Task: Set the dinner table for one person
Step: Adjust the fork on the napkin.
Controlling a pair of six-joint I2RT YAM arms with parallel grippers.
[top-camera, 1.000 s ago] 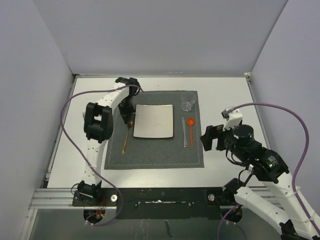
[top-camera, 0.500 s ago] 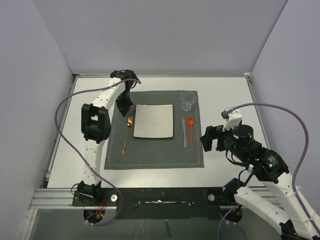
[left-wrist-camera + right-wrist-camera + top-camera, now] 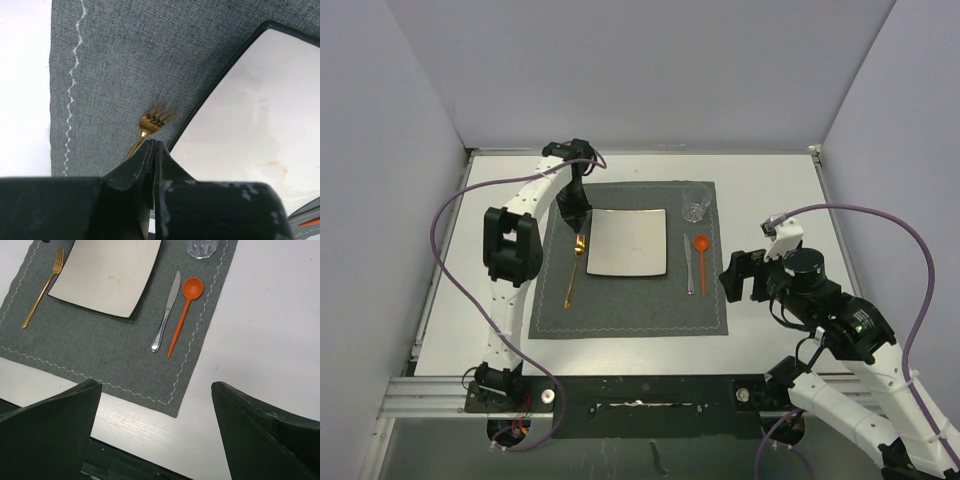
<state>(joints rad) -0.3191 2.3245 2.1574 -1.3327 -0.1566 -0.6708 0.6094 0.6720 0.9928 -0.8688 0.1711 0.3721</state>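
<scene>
The white dinner table [image 3: 770, 200] carries a dark grey placemat [image 3: 630, 300]. On the placemat lie a square white plate [image 3: 628, 242], a gold fork [image 3: 571, 280] to its left, and a silver knife [image 3: 689, 265] and an orange spoon [image 3: 701, 250] to its right. A clear glass [image 3: 696, 202] stands at the far right corner. My left gripper [image 3: 579, 226] is shut and empty, its tips [image 3: 154, 143] just above the fork's tines beside the plate's corner [image 3: 250, 125]. My right gripper [image 3: 735, 275] is open and empty over bare table right of the placemat.
The table's black front rail [image 3: 650, 395] runs along the near edge. Grey walls enclose the left, back and right sides. Purple cables loop from both arms. In the right wrist view the placemat's near right corner [image 3: 175, 412] lies just ahead of the open fingers.
My left gripper has lifted back from the fork's head toward the far side, then settled slightly right. The fork stays flat on the placemat. The right arm has barely moved.
</scene>
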